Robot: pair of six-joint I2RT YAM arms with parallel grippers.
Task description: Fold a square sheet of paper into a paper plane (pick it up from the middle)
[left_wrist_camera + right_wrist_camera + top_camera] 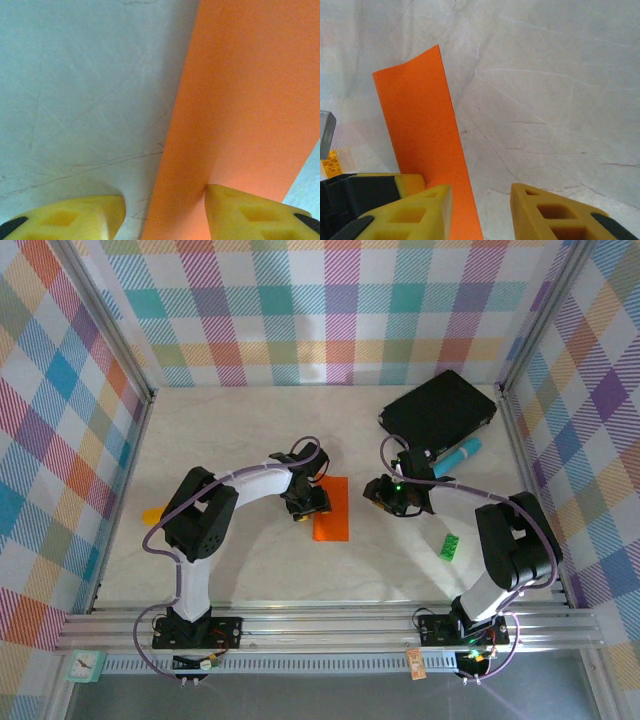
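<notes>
The square sheet of paper (331, 508), seemingly folded narrow, lies flat on the table (250, 440); it is light and limp, so pinch its long edge gently. The left gripper (164, 200) is half open astride that edge; the right gripper (481, 192) is half open, empty.

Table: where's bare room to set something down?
Bare: the far left, between the back wall and the left arm; the near strip before the orange paper. Crowded: the right side, with black pad, teal tube, green block.
</notes>
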